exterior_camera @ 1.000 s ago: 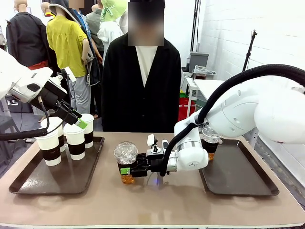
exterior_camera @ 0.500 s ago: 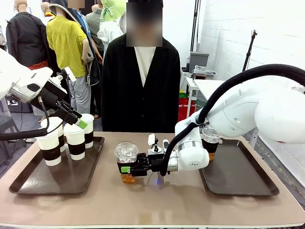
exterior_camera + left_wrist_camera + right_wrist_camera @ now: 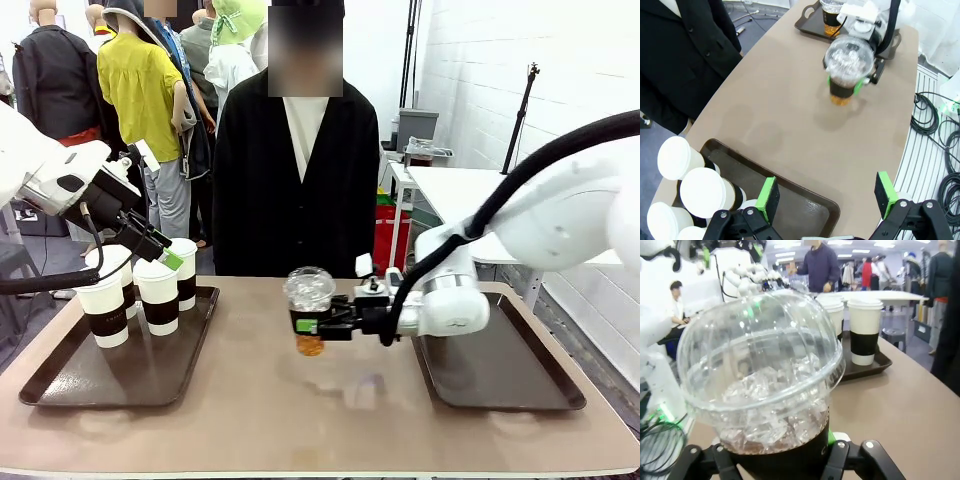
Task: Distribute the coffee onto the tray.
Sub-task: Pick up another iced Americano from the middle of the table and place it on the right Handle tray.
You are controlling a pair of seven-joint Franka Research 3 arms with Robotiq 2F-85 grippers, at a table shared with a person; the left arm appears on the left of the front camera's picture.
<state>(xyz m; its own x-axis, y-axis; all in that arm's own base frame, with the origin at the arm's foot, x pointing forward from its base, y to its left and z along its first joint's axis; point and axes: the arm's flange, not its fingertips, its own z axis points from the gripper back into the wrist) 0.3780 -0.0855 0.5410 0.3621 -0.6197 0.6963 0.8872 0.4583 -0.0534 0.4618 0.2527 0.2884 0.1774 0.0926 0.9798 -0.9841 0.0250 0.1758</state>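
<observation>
- Iced coffee cup (image 3: 309, 311) pinched at its dark sleeve by right gripper (image 3: 322, 325), lifted off table (image 3: 300, 420) for carrying toward right tray (image 3: 500, 385).
- Left gripper (image 3: 827, 197) spread, idle above left tray (image 3: 790, 200).

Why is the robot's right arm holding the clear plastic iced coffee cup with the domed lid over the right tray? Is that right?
Not quite. The clear plastic iced coffee cup with the domed lid is over the bare tan table, between both dark brown trays, as the front view shows. The right arm does hold it.

Iced cup lifted off the table

The right gripper (image 3: 318, 326) now holds the clear plastic domed-lid cup of amber coffee (image 3: 309, 310) raised, nearer the dark right-hand tray (image 3: 500, 385).
</observation>
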